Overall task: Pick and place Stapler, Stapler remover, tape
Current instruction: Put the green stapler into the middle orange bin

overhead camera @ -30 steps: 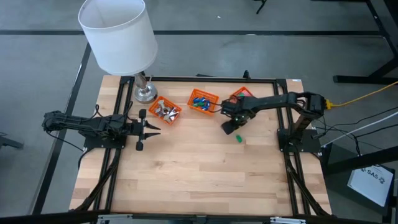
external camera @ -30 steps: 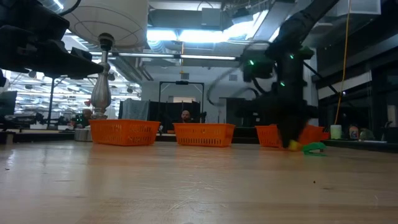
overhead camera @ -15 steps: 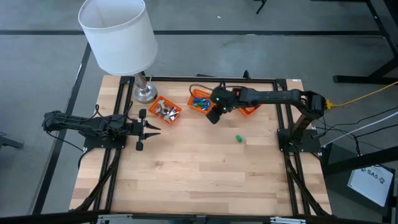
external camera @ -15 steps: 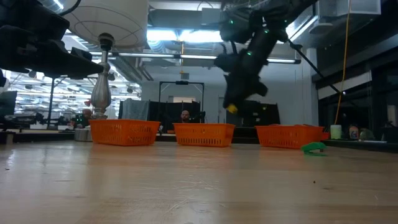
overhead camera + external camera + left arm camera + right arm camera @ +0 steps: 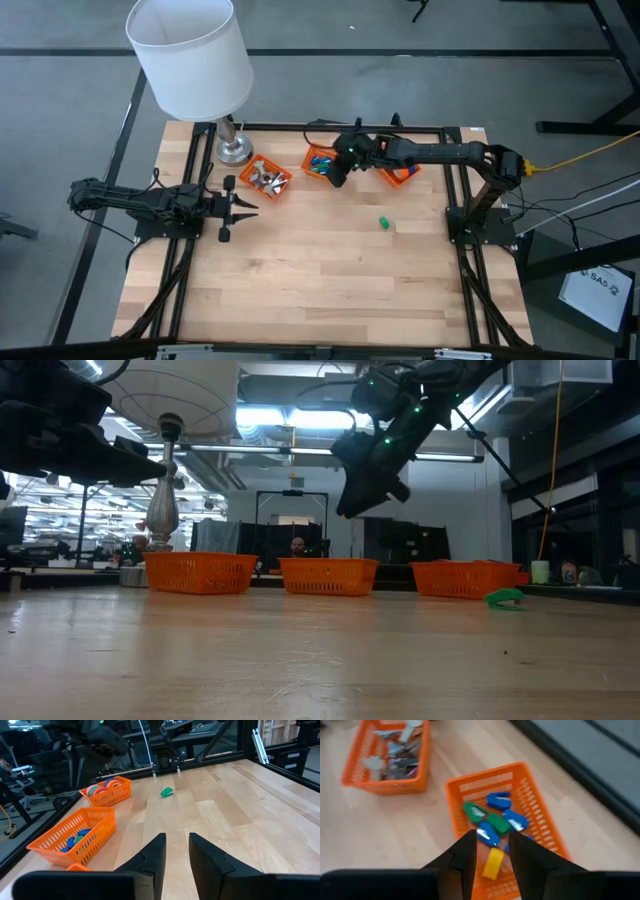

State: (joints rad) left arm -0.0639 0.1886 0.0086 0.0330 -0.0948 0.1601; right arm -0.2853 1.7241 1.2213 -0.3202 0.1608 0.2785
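My right gripper hangs open over the middle orange basket, slanting down toward the table's left. A small yellow stapler shows in the gap between its fingers, apart from both. Whether it lies in the basket or is still dropping, I cannot tell. Blue and green staplers lie in that basket. The left basket holds grey staple removers. The right basket holds coloured tape rolls. My left gripper waits at the table's left edge, open with nothing between its fingers.
A small green piece lies alone on the wood right of centre. A lamp with a white shade stands at the far left, its metal base next to the left basket. The near half of the table is bare wood.
My right gripper has risen from the table beside the green piece and swung toward the far left, over the middle basket. It has tipped from pointing down to a slant. The yellow stapler, at its fingertips half a second ago, no longer shows there in the low view.
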